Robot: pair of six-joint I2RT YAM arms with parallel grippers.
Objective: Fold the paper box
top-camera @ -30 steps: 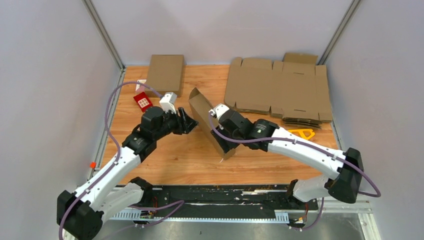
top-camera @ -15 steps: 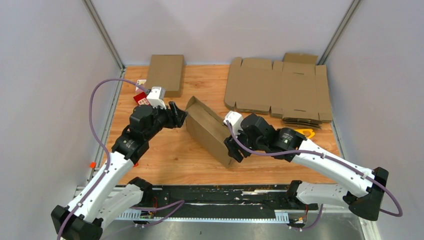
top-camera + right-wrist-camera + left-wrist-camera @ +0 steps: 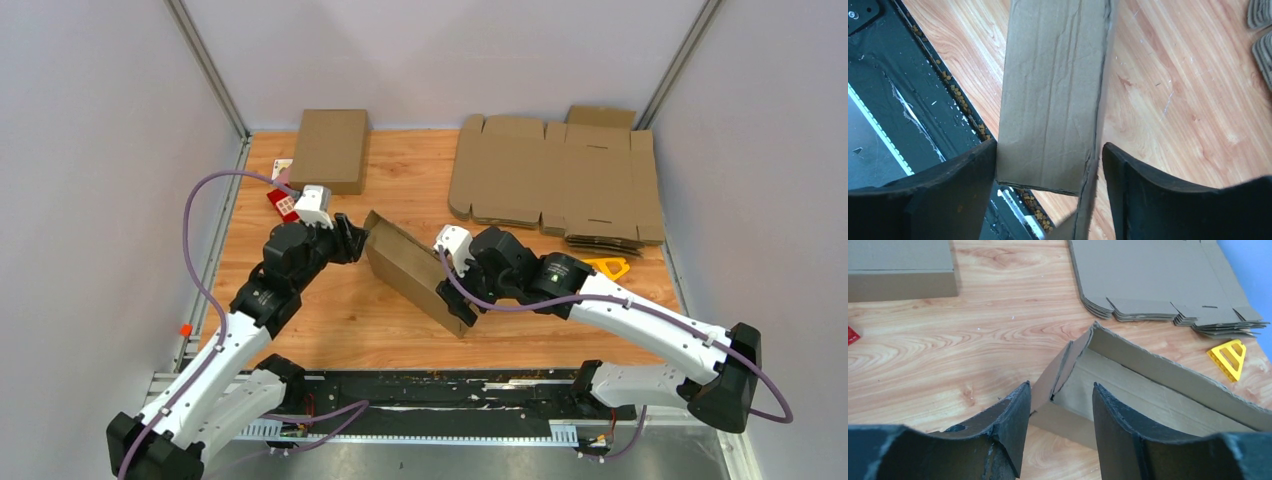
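The paper box is a long brown cardboard tray, partly folded, lying slantwise mid-table with its open side facing up. My left gripper is open at the box's far-left end. In the left wrist view the box's end corner sits between and just beyond the fingertips of the left gripper. My right gripper is open wide and straddles the box's near-right end. In the right wrist view the box panel fills the gap of the right gripper. Its left finger touches the panel edge.
A closed brown box lies at the back left, with a red card near it. A stack of flat cardboard blanks covers the back right. A yellow plastic piece lies just behind my right arm. A black rail runs along the near edge.
The box has tipped from standing steeply on edge to lying lower, and has shifted left and nearer. The right gripper moved to its near end. The left gripper drew back, then closed in on the box's left end.
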